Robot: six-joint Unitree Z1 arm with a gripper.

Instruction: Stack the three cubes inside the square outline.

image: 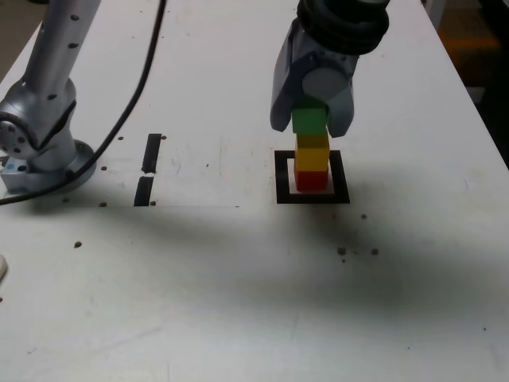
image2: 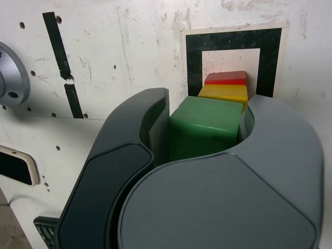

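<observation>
The green cube (image: 309,120) is held just above the yellow cube (image: 312,151), which sits on the red cube (image: 312,179), a straight upright column inside the square outline (image: 281,177) on the white bench (image: 238,286). The arm comes down from the exterior view's top, its gripper (image: 311,119) pointing downward. Its fingers (image2: 136,155) are clamped on the green cube's two opposite sides. The stack's long axis is vertical, faces roughly square with the outline.
</observation>
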